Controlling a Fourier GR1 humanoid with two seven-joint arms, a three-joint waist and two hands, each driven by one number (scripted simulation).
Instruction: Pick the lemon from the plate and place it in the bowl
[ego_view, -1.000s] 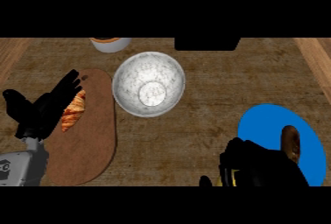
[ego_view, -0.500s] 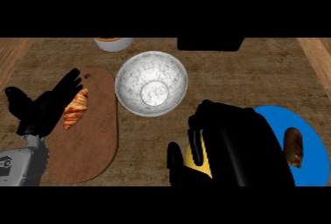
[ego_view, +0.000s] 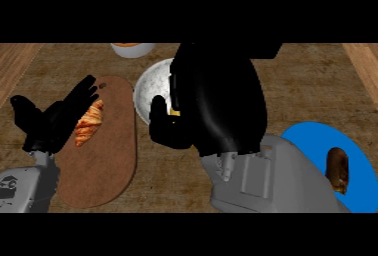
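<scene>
My right hand (ego_view: 218, 105) hangs over the silvery bowl (ego_view: 151, 87) and hides most of it. A sliver of the yellow lemon (ego_view: 176, 112) shows between the thumb and the palm, so the hand is shut on it. The rest of the lemon is hidden. At the right lies the blue plate (ego_view: 310, 137), with a brown item (ego_view: 338, 170) on it. My left hand (ego_view: 52, 122) rests open at the left, fingers up, over the edge of the wooden board.
A brown cutting board (ego_view: 103, 165) lies at the left with a croissant (ego_view: 90, 125) on it. A small white and orange vessel (ego_view: 133, 48) stands at the counter's back edge. A dark object (ego_view: 267, 50) sits at the back right.
My right hand has risen from the blue plate with the lemon and moved left and forward until it is over the bowl. The left hand has not moved.
</scene>
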